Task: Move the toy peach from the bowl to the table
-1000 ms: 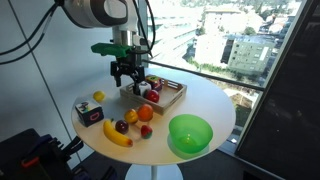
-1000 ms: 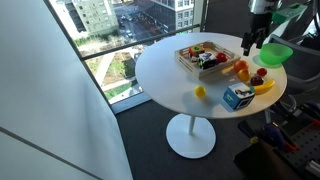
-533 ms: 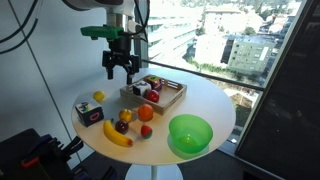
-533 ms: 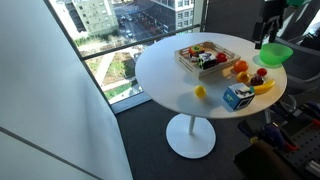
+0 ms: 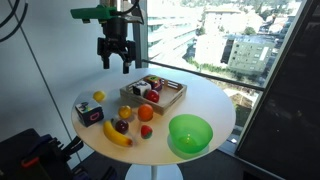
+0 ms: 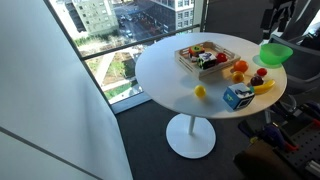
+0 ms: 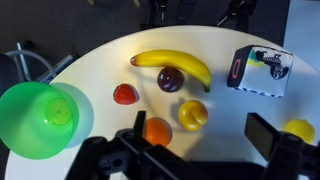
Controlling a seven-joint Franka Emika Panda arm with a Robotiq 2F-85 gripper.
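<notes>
Green bowl (image 5: 190, 134) sits empty at the lower right, so I'm calling the move done. The toy peach (image 5: 130, 116), as I read that orange-yellow one, is out on the desk (image 5: 205, 100) in the fruit cluster left of centre, near the banana (image 5: 116, 136) and well apart from the bowl. The gripper (image 5: 113, 64) has climbed over the last second, up from beside the wooden tray (image 5: 165, 95) toward the upper left, fingers spread, carrying nothing. Only 1 job left: park the arm.
</notes>
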